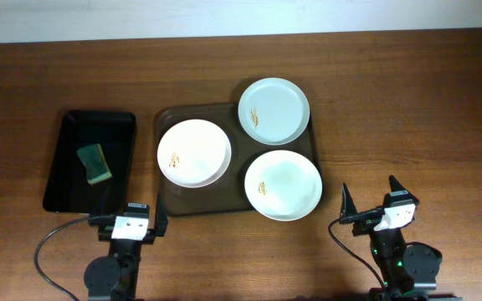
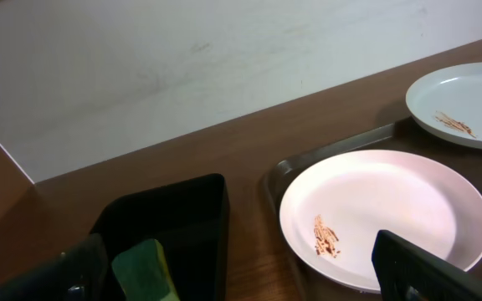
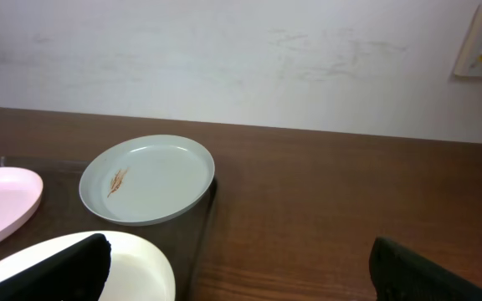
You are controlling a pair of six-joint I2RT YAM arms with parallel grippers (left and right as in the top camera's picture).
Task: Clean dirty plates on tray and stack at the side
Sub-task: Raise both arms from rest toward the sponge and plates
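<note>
Both arms are held still above the table, left gripper [image 1: 128, 220] and right gripper [image 1: 370, 194] with fingers [image 3: 57, 272] spread apart.

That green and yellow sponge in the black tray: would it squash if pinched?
Probably: the sponge looks like soft foam with a green scouring layer, so it should squash and feel light. Lying flat in the black tray, it seems unlikely to roll.

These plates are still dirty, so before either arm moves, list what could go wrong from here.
1. The pale green plate and the white front plate both overhang the brown tray's rim; pushing down while wiping could rock or tip them.
2. All three plates lie close together, so gripping the pinkish plate by its edge might nudge a neighbour.
</note>
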